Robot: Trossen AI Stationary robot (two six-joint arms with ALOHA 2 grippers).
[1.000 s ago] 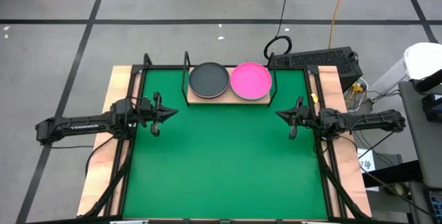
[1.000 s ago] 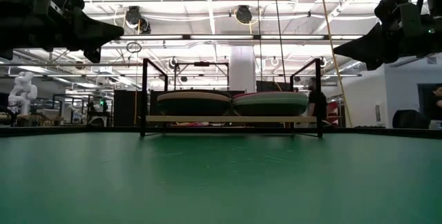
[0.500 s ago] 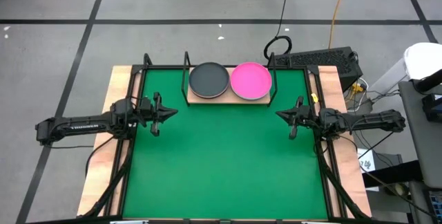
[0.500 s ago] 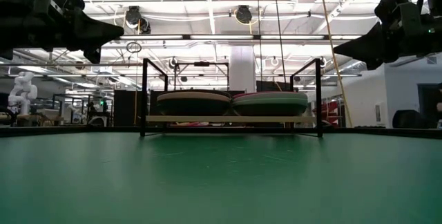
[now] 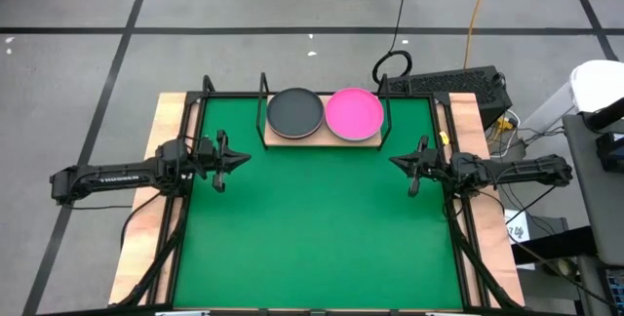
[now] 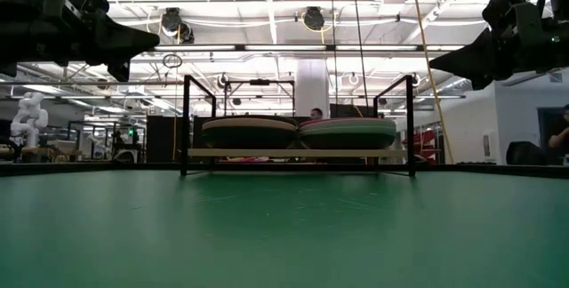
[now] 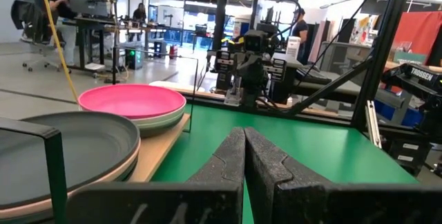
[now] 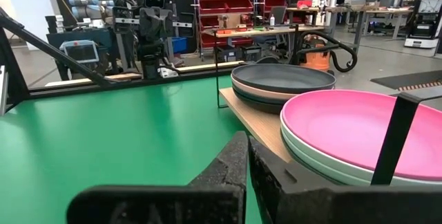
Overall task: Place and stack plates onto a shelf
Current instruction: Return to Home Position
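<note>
While 2 stacks of round shallow plates (image 6: 249, 132) rest on the flat light-wood shelf (image 5: 322, 141), both arms hover at the green mat's (image 5: 312, 228) edges.
1 stack is topped by a dark grey plate (image 5: 294, 111), the other by a hot pink plate (image 5: 353, 113); left gripper (image 5: 234, 159) and right gripper (image 5: 398, 163) clenched, empty; homing well means travelling high, clear of both stacks.

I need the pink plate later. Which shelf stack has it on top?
The stack on the right gripper's side: hot pink plate on top; the other stack is topped by a dark grey plate.
</note>
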